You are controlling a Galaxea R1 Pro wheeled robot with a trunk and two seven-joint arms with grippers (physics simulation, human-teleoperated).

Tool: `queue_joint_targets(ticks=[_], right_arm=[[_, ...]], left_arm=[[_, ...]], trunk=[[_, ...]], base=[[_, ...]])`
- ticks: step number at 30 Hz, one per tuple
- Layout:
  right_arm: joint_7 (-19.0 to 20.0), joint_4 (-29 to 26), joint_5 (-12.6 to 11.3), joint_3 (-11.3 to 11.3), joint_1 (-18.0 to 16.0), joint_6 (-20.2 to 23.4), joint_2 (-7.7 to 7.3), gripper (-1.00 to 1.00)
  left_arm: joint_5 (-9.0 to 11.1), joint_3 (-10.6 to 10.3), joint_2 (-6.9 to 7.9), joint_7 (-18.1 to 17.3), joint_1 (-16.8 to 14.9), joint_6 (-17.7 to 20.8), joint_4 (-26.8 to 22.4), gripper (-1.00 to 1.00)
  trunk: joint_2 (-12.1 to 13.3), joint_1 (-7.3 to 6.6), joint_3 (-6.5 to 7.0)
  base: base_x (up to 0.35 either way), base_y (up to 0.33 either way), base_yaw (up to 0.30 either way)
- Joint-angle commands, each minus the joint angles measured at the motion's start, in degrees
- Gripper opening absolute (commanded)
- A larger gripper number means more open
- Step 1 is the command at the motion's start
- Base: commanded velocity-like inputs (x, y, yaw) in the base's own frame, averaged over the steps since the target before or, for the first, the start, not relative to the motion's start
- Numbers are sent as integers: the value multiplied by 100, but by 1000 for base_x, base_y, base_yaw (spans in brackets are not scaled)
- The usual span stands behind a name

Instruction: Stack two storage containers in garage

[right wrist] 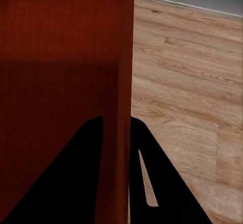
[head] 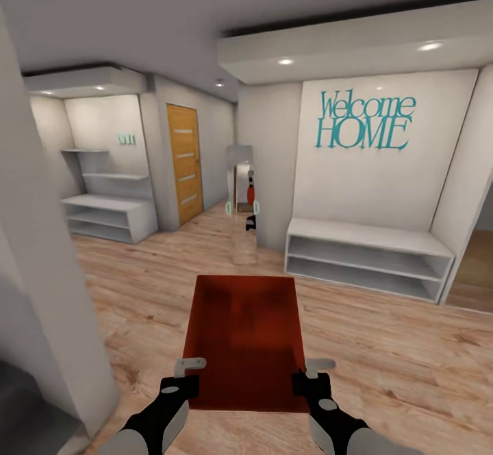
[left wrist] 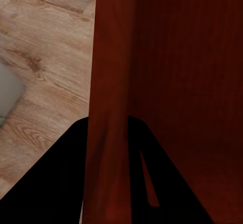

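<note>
The left gripper (head: 183, 377) is closed on the left side wall of the storage container (head: 245, 342), near the corner closest to the robot. In the left wrist view, the left gripper (left wrist: 106, 148) has one dark finger on each side of the thin orange-red wall, both in contact with it. The right gripper (head: 308, 381) is clamped in the same manner on the right side wall. In the right wrist view, the right gripper (right wrist: 115, 148) straddles the wall, with the bin interior on one side and plank flooring on the other.

The storage container (left wrist: 167, 82) is held between the two arms, clear of the wood-plank floor (head: 383, 345), directly in front of the robot. Its open top faces up, and its long axis points away from the robot. The interior (right wrist: 55, 57) holds no objects.

Ahead, a narrow mirror (head: 242, 205) stands on a wall corner. A white low shelf unit (head: 366, 256) sits to its right, below teal "Welcome HOME" lettering (head: 365, 123). To the left are an orange-brown door (head: 184, 164) and a second white shelf unit (head: 109, 215). A pale wall edge (head: 41, 290) stands close on the robot's left.
</note>
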Motion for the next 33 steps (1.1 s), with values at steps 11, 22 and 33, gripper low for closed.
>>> queue_joint_targets(ticks=[11, 22, 33], right_arm=[[-32, 4, 56, -200, -2, 1, 4, -100], [-74, 4, 35, -196, -2, -6, 16, -100], [-63, 4, 39, -200, -3, -7, 10, -100]], left_arm=[[-99, 93, -1, 92, 1, 42, -25, -100], [-99, 94, -1, 92, 1, 42, -34, -100], [-99, 96, -1, 92, 1, 42, -34, -100]], trunk=[[-4, 5, -2], [-4, 5, -2], [-4, 5, -2]], base=[[322, 0, 0], [322, 0, 0], [322, 0, 139]])
